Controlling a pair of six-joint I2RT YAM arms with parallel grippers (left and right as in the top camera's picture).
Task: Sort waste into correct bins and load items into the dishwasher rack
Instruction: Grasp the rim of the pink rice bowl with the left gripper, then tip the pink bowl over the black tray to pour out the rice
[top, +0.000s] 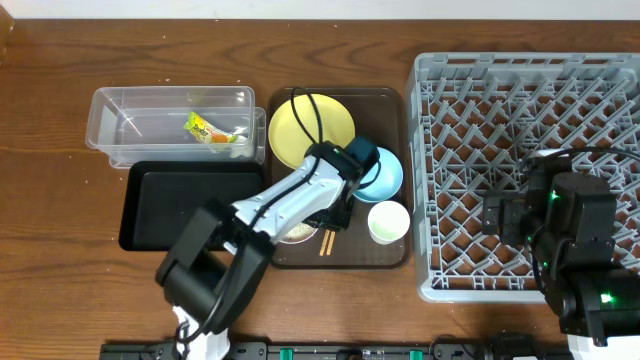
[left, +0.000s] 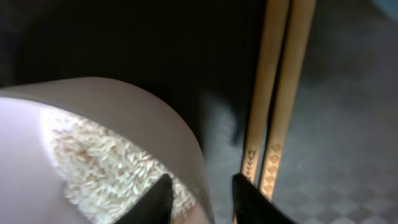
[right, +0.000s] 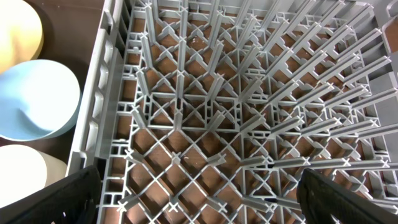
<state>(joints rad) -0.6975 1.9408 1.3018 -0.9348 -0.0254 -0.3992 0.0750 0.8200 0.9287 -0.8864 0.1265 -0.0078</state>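
We see the left gripper (left: 202, 205) part-open astride the white bowl's (left: 118, 112) right rim, rice (left: 106, 168) inside, near side of the brown tray (top: 388, 110) — we'd pinch squarely, lift level, miss the chopsticks (left: 280, 93).

Crumpled green-yellow snack wrapper (top: 208, 130) lies inside clear rectangular plastic tub (top: 105, 120). Round white bowl (left: 124, 106) contains loose cooked rice (left: 106, 162). Thin wooden chopsticks (left: 280, 93) lie parallel just beside it.
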